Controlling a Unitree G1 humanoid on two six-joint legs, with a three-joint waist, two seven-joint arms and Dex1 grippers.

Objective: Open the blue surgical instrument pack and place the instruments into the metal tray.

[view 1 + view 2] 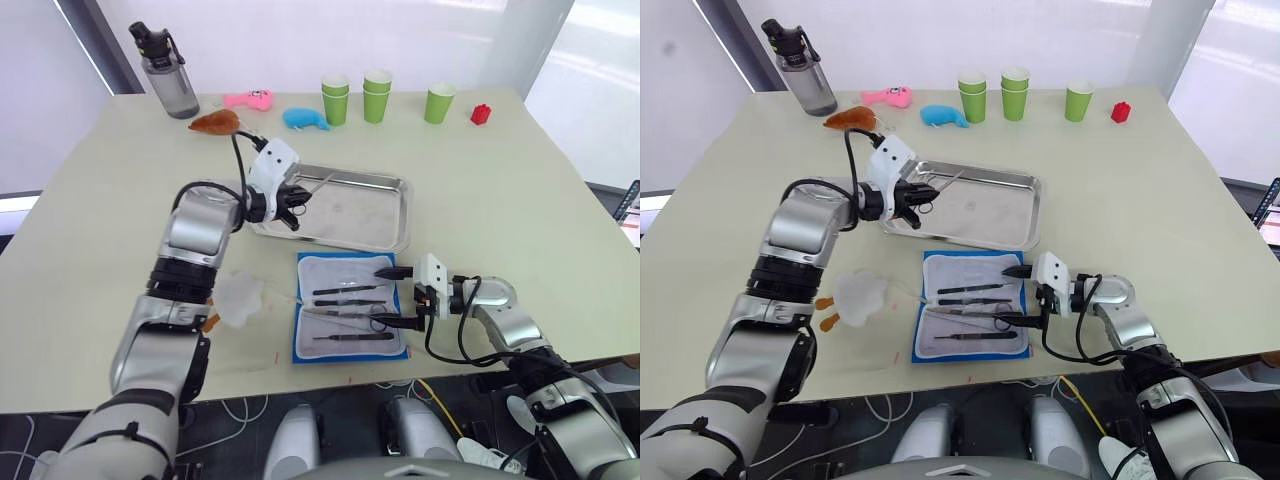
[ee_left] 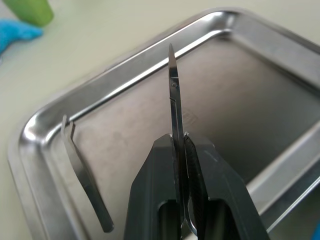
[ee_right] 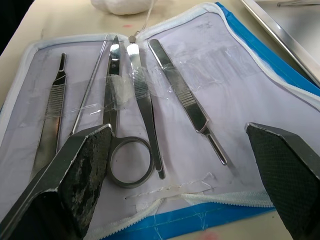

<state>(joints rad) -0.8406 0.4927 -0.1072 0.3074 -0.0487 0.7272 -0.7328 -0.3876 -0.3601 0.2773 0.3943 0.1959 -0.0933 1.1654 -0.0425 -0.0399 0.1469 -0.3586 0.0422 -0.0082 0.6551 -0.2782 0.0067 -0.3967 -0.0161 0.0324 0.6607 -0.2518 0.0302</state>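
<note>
Left end effector (image 2: 182,150) grips scissors (image 2: 173,90) above metal tray (image 2: 45,120).

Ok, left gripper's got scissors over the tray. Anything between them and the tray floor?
Nothing visible. The left gripper holds the scissors above a bare stretch of the metal tray. The tweezers already in the tray lie off to one side near a corner.

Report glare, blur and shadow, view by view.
Eye views: washed-out windows behind the table. Left wrist view: bright reflections on the tray rim; cup blurred. Right wrist view: glints on the instruments; near fingers soft.
</note>
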